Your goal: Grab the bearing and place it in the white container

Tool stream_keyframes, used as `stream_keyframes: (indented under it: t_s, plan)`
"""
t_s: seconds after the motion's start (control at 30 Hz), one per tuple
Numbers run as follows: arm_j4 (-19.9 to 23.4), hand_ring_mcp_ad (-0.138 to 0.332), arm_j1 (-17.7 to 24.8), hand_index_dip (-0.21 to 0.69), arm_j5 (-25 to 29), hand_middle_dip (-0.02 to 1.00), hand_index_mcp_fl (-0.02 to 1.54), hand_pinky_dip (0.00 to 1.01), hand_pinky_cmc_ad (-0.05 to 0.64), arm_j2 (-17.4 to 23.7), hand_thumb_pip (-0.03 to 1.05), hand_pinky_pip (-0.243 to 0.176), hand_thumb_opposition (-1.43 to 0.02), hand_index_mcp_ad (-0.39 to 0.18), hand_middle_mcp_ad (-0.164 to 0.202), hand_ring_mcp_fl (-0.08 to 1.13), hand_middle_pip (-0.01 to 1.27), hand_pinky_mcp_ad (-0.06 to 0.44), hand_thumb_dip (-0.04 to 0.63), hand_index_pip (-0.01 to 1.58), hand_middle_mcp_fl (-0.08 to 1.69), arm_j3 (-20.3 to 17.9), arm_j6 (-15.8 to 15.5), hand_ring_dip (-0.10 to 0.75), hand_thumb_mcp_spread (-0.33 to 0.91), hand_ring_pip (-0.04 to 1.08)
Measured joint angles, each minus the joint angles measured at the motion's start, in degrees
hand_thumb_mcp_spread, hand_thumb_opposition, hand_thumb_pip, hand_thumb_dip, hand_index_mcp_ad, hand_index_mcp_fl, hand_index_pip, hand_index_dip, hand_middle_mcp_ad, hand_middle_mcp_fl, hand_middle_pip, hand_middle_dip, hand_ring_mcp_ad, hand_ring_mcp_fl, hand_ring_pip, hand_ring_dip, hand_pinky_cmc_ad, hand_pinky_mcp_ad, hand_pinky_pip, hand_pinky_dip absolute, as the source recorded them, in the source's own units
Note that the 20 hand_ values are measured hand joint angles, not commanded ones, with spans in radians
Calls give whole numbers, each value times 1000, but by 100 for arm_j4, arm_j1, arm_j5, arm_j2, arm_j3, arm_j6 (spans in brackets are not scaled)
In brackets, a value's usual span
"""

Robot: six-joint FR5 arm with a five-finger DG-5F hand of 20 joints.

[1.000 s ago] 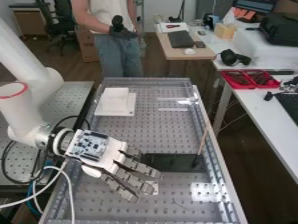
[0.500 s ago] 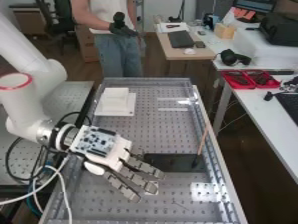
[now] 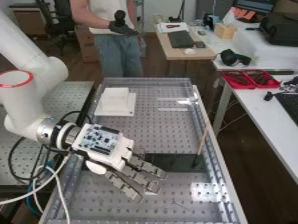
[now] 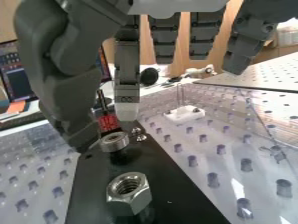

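Bearing (image 4: pixel 114 142) on black plate (image 4: pixel 93 185), perforated bench (image 3: pixel 140 131), desk (image 3: pixel 167 52) beyond

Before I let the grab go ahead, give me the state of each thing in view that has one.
Hand: open, fingers extended.
Bearing: lying flat, hole up, not in the container.
Nut: flat, threaded hole up.
Black plate: lying flat, bearing and nut on it.
White container: standing on the bench.
Red bin: open-topped, things inside.

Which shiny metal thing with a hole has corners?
The hex nut. Its outside has flat sides and corners, but the bearing is round.
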Motion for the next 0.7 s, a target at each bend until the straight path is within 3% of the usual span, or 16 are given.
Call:
stream_keyframes:
  t_s: [0.23, 0.5, 0.53, 0.7]
  plan:
    - [-545, 176, -44, 185, -147, 136, 105, 176, 405, 70, 562, -91, -834, -59, 99, 0, 131, 314, 236, 1497, -7, 235, -360, 26, 403, 87]
    - [-691, 178, -29, 188, -225, 138, 105, 176, 408, 75, 562, -91, -834, -59, 101, -2, 131, 312, 236, 1475, -10, 301, -789, 26, 403, 87]
    - [-710, 162, -20, 188, -237, 138, 105, 176, 408, 75, 562, -91, -834, -59, 101, -2, 131, 314, 236, 1475, -10, 306, -840, 26, 403, 87]
    - [-676, 159, 4, 202, -281, 138, 105, 176, 405, 75, 562, -91, -834, -63, 99, 0, 131, 311, 236, 1478, -10, 311, -930, 26, 403, 87]
